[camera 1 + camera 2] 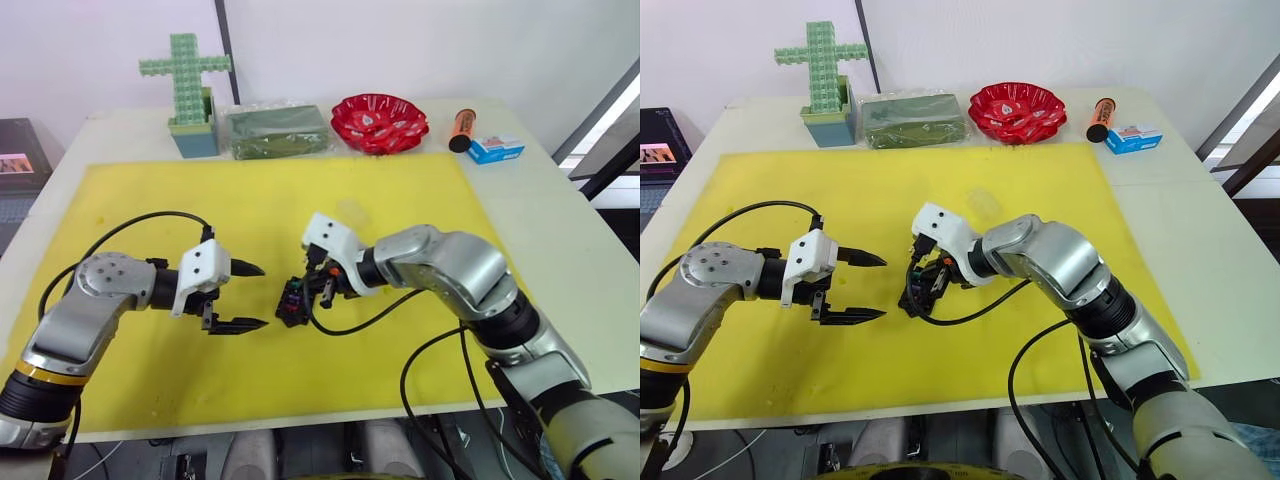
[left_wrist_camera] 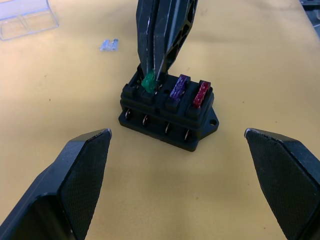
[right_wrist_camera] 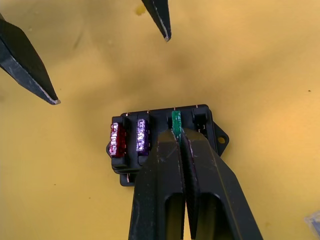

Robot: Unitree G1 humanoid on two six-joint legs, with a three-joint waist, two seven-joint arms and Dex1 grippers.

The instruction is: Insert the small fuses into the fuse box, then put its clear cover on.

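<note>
Green fuse (image 2: 148,83) pinched in my right gripper (image 2: 156,75) at the fuse box (image 2: 167,112); my left gripper (image 1: 243,296) gapes empty just beside, clear cover (image 2: 25,17) apart.

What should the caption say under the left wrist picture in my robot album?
Right gripper pinches a green blade fuse into the small black fuse box.
</note>
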